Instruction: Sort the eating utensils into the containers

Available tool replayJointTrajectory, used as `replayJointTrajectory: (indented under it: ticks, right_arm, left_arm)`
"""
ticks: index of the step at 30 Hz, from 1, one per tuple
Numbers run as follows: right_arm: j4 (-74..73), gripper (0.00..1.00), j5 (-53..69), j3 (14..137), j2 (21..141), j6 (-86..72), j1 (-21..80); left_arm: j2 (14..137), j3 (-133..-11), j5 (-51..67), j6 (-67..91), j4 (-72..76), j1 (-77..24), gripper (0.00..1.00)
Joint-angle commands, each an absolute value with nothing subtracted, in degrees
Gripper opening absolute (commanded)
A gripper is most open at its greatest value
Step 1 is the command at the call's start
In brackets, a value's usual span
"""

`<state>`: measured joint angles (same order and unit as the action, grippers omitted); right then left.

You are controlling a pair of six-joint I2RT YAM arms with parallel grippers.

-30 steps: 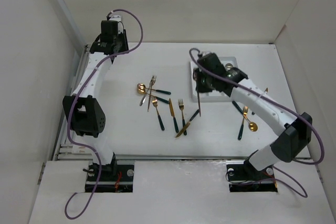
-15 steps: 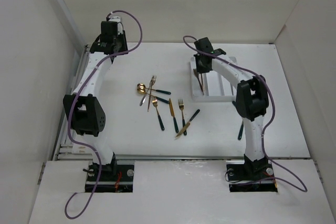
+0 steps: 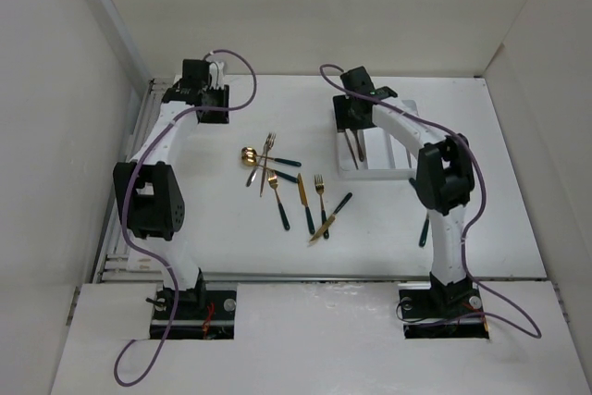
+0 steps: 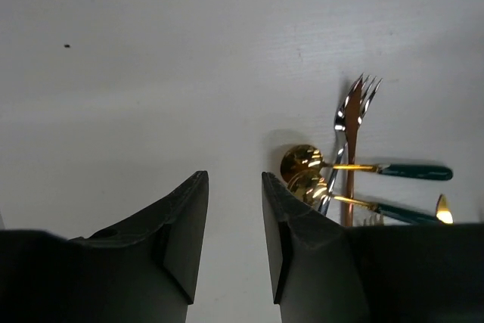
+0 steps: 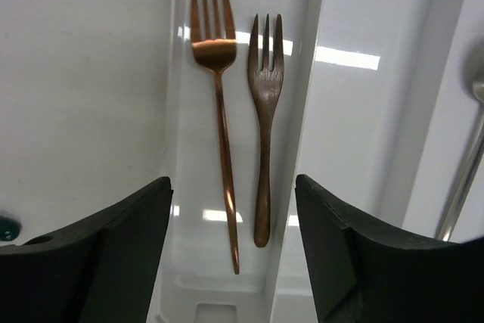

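The white tray (image 3: pixel 384 150) stands at the back right of the table. In the right wrist view, two copper-gold forks (image 5: pixel 219 111) (image 5: pixel 265 119) lie side by side in its left compartment, and the middle compartment (image 5: pixel 355 111) holds nothing. My right gripper (image 5: pixel 233 187) (image 3: pixel 351 116) hangs open just above the fork handles, holding nothing. Several gold utensils with dark green handles (image 3: pixel 277 178) lie scattered mid-table, among them a gold spoon (image 4: pixel 302 163) and a fork (image 4: pixel 354 122). My left gripper (image 4: pixel 234 179) (image 3: pixel 213 106) hovers left of that pile, its jaws slightly apart over bare table.
A silver handle (image 5: pixel 463 179) shows in the tray's right compartment. A gold knife (image 3: pixel 323 227) lies nearest the front of the pile. One dark-handled utensil (image 3: pixel 425 228) lies beside the right arm's forearm. White walls enclose the table on three sides.
My right gripper, shut on a fork a moment ago, has opened and the fork now lies in the left compartment. The left wrist has shifted slightly toward the pile.
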<state>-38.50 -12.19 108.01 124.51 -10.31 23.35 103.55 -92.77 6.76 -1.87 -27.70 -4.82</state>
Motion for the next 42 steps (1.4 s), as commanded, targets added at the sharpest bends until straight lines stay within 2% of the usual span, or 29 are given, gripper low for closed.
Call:
replayJointTrajectory:
  ticks: [1,4,8,12,16,21,30,38,42]
  right_arm:
    - [-37.53,0.72,-14.94,107.15,115.41,-11.07,26.18]
    - [-33.42,0.74,-12.84,100.65,109.54,-11.60,29.26]
    - [-29.89,0.73,-2.58,95.01,108.19,-6.78,33.65]
    - [-35.06,0.63,0.69,105.59,118.01,-4.22,37.52]
    - [-36.65,0.63,5.18,113.80,126.81,-3.52,38.76]
    - [-32.27,0.68,7.73,115.66,131.82,-3.52,39.90]
    - [-37.70,0.70,2.20,129.09,143.08,-4.13,42.19]
    - [-39.38,0.56,2.20,125.43,141.96,-3.52,42.71]
    - [-37.88,0.41,1.68,121.55,139.14,-2.29,42.71]
  left_arm:
    - [103.01,-87.30,9.84,-8.43,-32.70,-6.67,0.33]
    - [103.01,-84.47,9.32,-9.05,-33.49,-7.73,0.33]
    - [102.48,-83.06,9.32,-5.20,-32.43,-7.73,0.33]
    - [101.34,-84.11,7.04,-3.17,-31.90,-7.73,0.33]
    - [100.02,-84.64,2.64,-2.55,-31.38,-7.13,0.33]
    - [97.47,-82.62,1.24,-1.93,-30.32,-4.49,0.33]
    - [95.71,-81.82,0.18,-1.93,-30.32,-3.96,0.33]
    - [96.77,-82.44,-0.35,-1.93,-30.32,-3.43,0.33]
    - [97.29,-82.96,-0.35,-1.93,-30.32,-3.43,0.33]
